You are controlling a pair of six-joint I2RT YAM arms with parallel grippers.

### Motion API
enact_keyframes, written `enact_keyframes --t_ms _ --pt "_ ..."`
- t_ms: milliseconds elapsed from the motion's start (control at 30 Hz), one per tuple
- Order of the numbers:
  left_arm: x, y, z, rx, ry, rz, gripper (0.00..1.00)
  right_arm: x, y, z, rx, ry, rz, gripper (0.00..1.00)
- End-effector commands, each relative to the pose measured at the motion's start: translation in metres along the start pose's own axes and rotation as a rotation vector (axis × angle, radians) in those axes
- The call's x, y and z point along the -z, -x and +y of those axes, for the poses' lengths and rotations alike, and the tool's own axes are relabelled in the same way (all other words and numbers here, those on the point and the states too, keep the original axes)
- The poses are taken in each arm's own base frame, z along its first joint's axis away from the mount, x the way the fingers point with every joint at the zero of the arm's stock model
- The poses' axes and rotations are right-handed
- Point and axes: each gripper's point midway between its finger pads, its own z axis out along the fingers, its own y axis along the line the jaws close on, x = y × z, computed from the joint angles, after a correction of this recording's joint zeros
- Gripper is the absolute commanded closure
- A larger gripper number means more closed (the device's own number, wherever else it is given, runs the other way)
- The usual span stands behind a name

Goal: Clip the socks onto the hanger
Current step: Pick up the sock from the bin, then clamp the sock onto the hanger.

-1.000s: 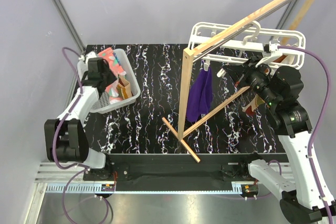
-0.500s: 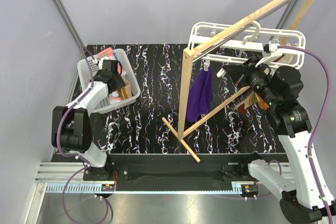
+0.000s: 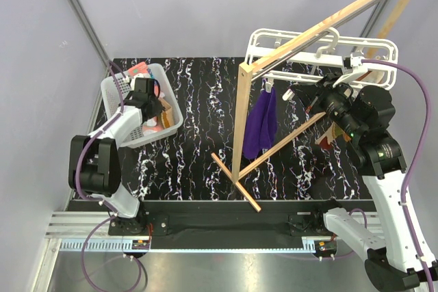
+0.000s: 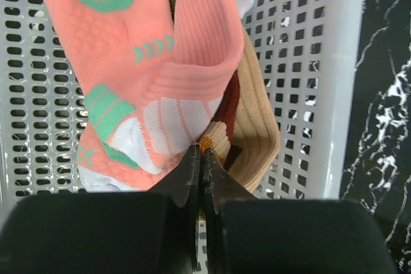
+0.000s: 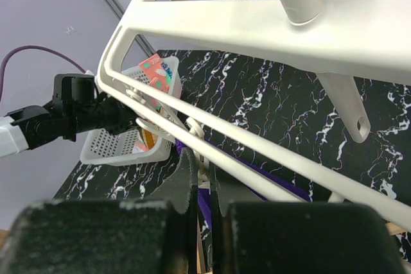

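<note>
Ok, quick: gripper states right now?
Left gripper: closed, jaws pinching the tan sock cuff in the basket.
Right gripper: closed beside the hanger; holding anything cannot be told.

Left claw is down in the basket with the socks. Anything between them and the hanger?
Yes. In the top view, the wooden stand's upright post and the purple cloth hanging beside it lie between the socks and the white hanger. The basket wall also rings the socks.
</note>
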Motion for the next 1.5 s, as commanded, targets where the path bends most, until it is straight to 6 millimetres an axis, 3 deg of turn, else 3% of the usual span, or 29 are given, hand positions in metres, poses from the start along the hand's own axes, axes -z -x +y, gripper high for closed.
enact_keyframes --t_ms 0,33,133,167,233,333,433,467,600,967,1067,1300,1467 --pt "0.028 0.028 -0.024 0.017 -0.124 -0.107 1.00 -0.001 -0.049 -0.010 -0.042 -0.034 0.195 1.00" --pt "0.047 0.041 -0.028 0.021 -0.156 -0.156 1.00 0.000 -0.048 -0.010 -0.039 -0.033 0.192 1.00" --pt "0.077 0.057 -0.030 -0.001 -0.219 -0.256 1.00 0.000 -0.048 -0.011 -0.041 -0.039 0.193 1.00" --pt "0.099 0.065 -0.030 -0.009 -0.254 -0.314 1.00 0.000 -0.048 -0.011 -0.040 -0.040 0.193 1.00" --pt "0.120 0.074 -0.034 -0.023 -0.305 -0.374 1.00 0.000 -0.047 -0.010 -0.041 -0.035 0.192 1.00" --pt "0.169 0.085 -0.059 -0.103 -0.519 -0.487 1.00 0.000 -0.046 -0.008 -0.044 -0.029 0.192 1.00" --pt "0.215 0.076 -0.093 -0.237 -0.798 -0.542 1.00 0.000 -0.045 -0.006 -0.049 -0.022 0.192 1.00" --pt "0.231 0.065 -0.106 -0.287 -0.916 -0.525 1.00 0.000 -0.044 -0.005 -0.050 -0.019 0.190 1.00" --pt "0.265 0.047 -0.126 -0.381 -1.138 -0.518 1.00 0.002 -0.044 -0.002 -0.060 -0.009 0.191 1.00" --pt "0.307 -0.003 -0.163 -0.462 -1.418 -0.360 1.00 0.005 -0.039 0.010 -0.116 0.028 0.190 1.00" --pt "0.330 -0.016 -0.176 -0.518 -1.521 -0.308 1.00 0.004 -0.037 0.014 -0.131 0.047 0.193 1.00" --pt "0.342 -0.044 -0.203 -0.546 -1.668 -0.200 1.00 0.002 -0.037 0.017 -0.161 0.055 0.200 1.00" --pt "0.362 -0.070 -0.220 -0.585 -1.822 -0.041 1.00 0.002 -0.038 0.026 -0.157 0.115 0.207 1.00"
